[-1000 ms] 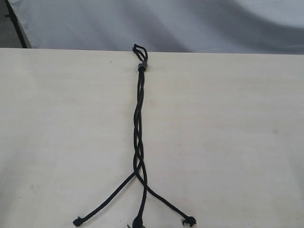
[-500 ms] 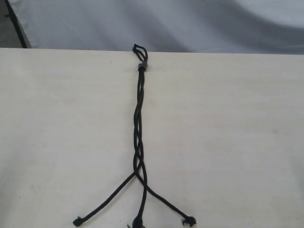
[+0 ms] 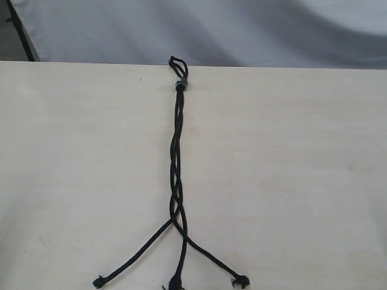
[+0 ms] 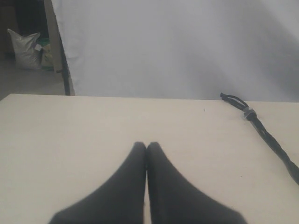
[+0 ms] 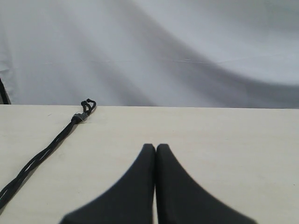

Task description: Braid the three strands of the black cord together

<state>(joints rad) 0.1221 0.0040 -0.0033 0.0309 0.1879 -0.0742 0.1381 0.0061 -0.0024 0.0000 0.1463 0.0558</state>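
The black cord lies lengthwise down the middle of the pale table, its short loop and grey band at the far edge. Below the band the three strands are interwoven down to about, where they fan apart into a left end, a middle end and a right end. Neither gripper shows in the exterior view. My left gripper is shut and empty, hovering over bare table with the cord off to one side. My right gripper is shut and empty too, the cord lying apart from it.
A grey-white cloth backdrop hangs behind the table's far edge. A dark post and a white sack stand beyond the table's far left corner.
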